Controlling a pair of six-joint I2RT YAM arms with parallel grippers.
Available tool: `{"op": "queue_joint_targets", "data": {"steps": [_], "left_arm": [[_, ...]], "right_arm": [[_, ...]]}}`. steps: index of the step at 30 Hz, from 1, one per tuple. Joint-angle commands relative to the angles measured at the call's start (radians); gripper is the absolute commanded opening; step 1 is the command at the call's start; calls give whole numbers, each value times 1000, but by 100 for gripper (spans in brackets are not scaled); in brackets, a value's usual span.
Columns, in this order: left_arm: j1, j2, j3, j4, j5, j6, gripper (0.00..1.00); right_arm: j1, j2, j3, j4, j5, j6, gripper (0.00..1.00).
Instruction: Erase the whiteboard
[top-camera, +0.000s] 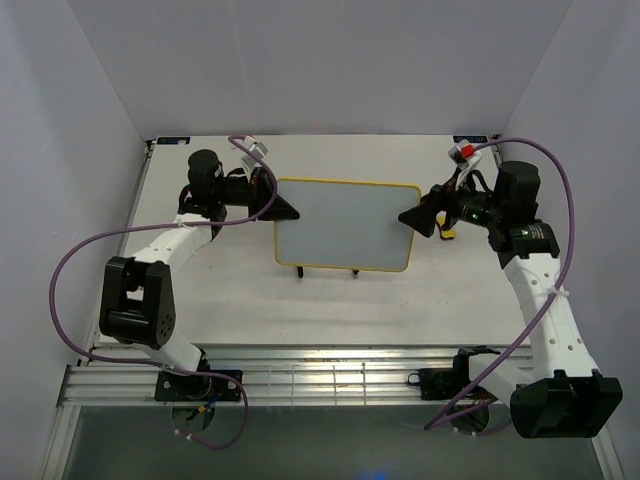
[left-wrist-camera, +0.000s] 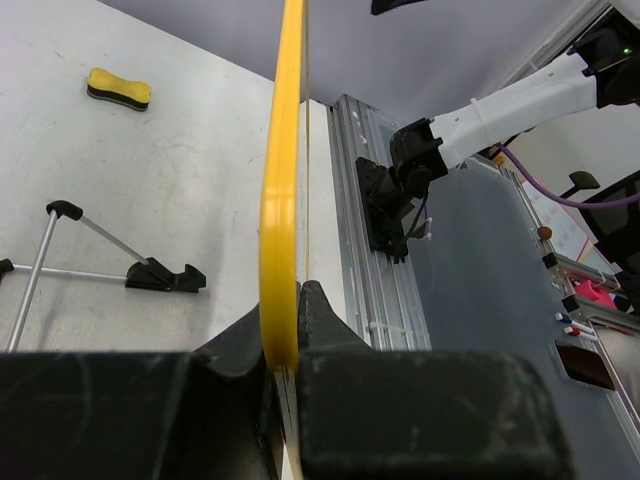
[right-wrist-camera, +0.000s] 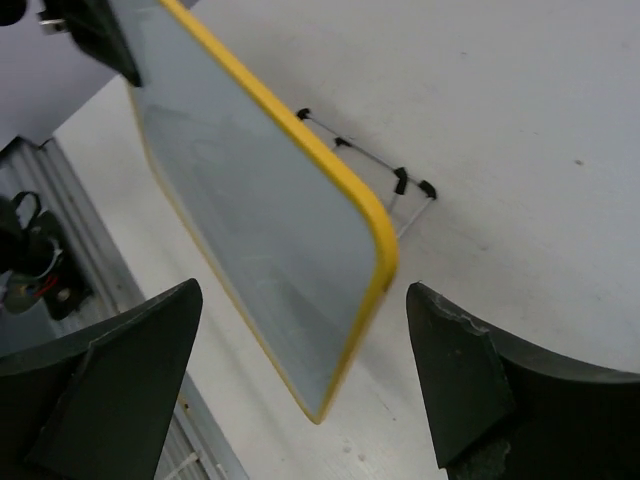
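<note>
The whiteboard (top-camera: 345, 225) has a thin yellow frame and a plain surface with no writing that I can see. It is held up off the table. My left gripper (top-camera: 290, 208) is shut on its left edge; in the left wrist view the yellow frame (left-wrist-camera: 280, 200) runs up from between the closed jaws of that gripper (left-wrist-camera: 283, 345). My right gripper (top-camera: 408, 218) stands open at the board's right edge. In the right wrist view the whiteboard's (right-wrist-camera: 270, 230) rounded corner lies between the spread jaws of that gripper (right-wrist-camera: 302, 300), touching neither finger.
A yellow sponge eraser (left-wrist-camera: 118, 87) lies on the table, partly under the right gripper in the top view (top-camera: 448, 232). The black wire stand (left-wrist-camera: 100, 260) lies under the board. A metal rail (top-camera: 330, 380) runs along the near edge. A small red-and-white fitting back right is part of my right arm.
</note>
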Motion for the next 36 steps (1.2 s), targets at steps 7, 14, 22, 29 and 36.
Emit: {"op": "queue_joint_targets", "data": {"steps": [7, 14, 22, 29, 36], "left_arm": [[-21, -68, 60, 49, 134, -18, 0], [-44, -62, 77, 55, 120, -23, 0], [-42, -54, 81, 66, -31, -41, 31], [-19, -90, 41, 58, -286, -59, 98], [1, -136, 21, -7, -576, -102, 98]], "right_arm": [[0, -59, -93, 186, -431, 120, 53], [1, -36, -169, 372, -520, 283, 24], [-42, -95, -142, 395, -346, 364, 8], [-227, -175, -108, 312, -249, 397, 8], [-289, -200, -87, 277, -217, 398, 8]]}}
